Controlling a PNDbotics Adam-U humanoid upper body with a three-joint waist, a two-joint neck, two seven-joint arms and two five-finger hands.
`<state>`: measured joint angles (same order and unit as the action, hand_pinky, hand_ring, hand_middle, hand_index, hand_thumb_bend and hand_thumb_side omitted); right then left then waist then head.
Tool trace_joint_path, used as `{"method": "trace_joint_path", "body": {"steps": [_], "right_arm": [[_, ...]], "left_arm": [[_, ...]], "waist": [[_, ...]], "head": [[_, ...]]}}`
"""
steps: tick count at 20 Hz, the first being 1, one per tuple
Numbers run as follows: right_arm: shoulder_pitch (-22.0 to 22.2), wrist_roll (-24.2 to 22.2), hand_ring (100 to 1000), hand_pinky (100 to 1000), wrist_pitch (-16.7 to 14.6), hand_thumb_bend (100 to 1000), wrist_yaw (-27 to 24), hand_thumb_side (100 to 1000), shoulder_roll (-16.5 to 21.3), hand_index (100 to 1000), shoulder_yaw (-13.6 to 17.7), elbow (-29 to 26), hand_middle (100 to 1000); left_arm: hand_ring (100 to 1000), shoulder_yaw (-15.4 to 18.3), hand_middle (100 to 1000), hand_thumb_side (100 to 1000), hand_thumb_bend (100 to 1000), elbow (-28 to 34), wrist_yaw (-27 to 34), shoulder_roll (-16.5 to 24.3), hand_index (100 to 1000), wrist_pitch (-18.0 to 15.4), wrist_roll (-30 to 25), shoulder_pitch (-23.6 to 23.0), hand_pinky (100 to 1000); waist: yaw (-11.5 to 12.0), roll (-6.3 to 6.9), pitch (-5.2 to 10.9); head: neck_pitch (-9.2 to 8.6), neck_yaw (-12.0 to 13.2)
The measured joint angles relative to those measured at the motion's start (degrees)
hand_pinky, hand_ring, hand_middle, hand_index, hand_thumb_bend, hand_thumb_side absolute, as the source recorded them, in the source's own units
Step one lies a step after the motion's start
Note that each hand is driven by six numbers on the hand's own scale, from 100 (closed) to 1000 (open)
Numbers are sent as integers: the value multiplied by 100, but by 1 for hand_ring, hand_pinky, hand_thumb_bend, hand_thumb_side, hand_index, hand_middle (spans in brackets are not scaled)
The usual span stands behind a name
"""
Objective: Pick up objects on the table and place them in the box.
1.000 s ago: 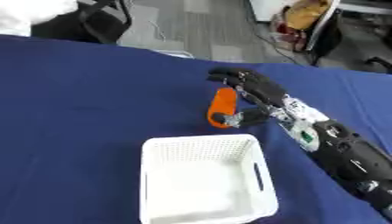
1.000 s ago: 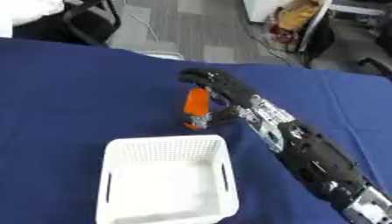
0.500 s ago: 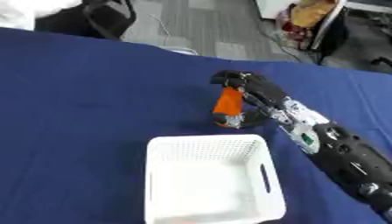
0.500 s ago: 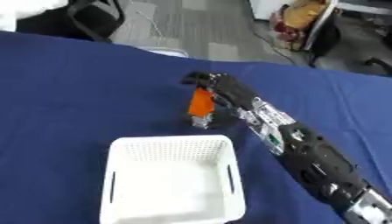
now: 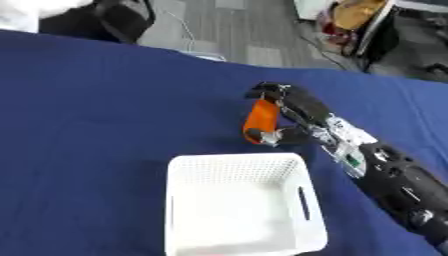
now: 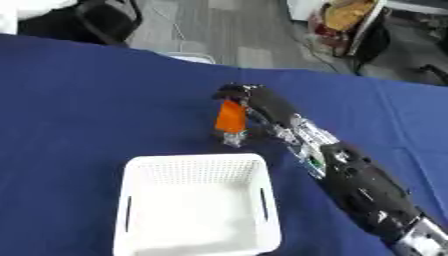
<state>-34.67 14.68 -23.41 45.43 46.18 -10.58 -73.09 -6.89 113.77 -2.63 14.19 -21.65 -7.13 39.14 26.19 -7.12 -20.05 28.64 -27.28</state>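
Observation:
An orange, elongated object (image 5: 260,120) is held upright just beyond the far rim of the white mesh box (image 5: 241,205). My right hand (image 5: 293,112) is shut on it, fingers curled over its top and thumb at its lower end. The arm runs in from the lower right. The box sits near the front of the blue table and looks empty. My left hand shows in neither view.
A blue cloth (image 5: 105,110) covers the table. Beyond its far edge are grey floor, a dark chair (image 5: 114,20) at upper left and clutter at upper right.
The right hand has stayed closed round the orange object, which now stands more upright near the box's far rim. The whole picture has shifted, so the camera has moved.

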Motion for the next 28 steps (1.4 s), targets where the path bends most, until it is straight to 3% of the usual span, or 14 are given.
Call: {"method": "trace_joint_path", "body": {"steps": [8,14,21,24,26,28], "right_arm": [[2,308,300,100,-36,577,38,994,-88,630,36,90,514],[-3,633,102,100,-83,614,29,841,-91,445,73,106,353],[4,1069,100,100,-134,570,94,727,-106,257,73,130,108],[21,1222,100,100,-138,537,136,693,-141,183,75,142,100],[27,1292,100,100,-135,438,164,647,-143,143,76,142,100],[34,1341,100,100,-123,410,175,641,-144,122,76,141,100]], "left_arm": [[798,1,883,938,180,0,-3,-5,890,-7,2,48,894],[798,1,883,938,180,0,-6,-5,890,-30,5,51,894],[798,1,883,937,180,0,-6,-5,889,-47,0,55,894],[798,1,883,936,179,0,-6,-6,889,-47,0,55,894],[798,1,883,936,179,0,-6,-6,889,-47,-1,55,894],[798,1,883,936,179,0,-7,-6,889,-48,-1,55,894]], "waist": [[38,1,-59],[52,1,-92],[56,1,-105],[55,2,-105],[51,2,-106],[42,2,-106]], "head": [[-24,0],[-46,0],[-50,0],[-51,0],[-51,1],[-51,1]]}}
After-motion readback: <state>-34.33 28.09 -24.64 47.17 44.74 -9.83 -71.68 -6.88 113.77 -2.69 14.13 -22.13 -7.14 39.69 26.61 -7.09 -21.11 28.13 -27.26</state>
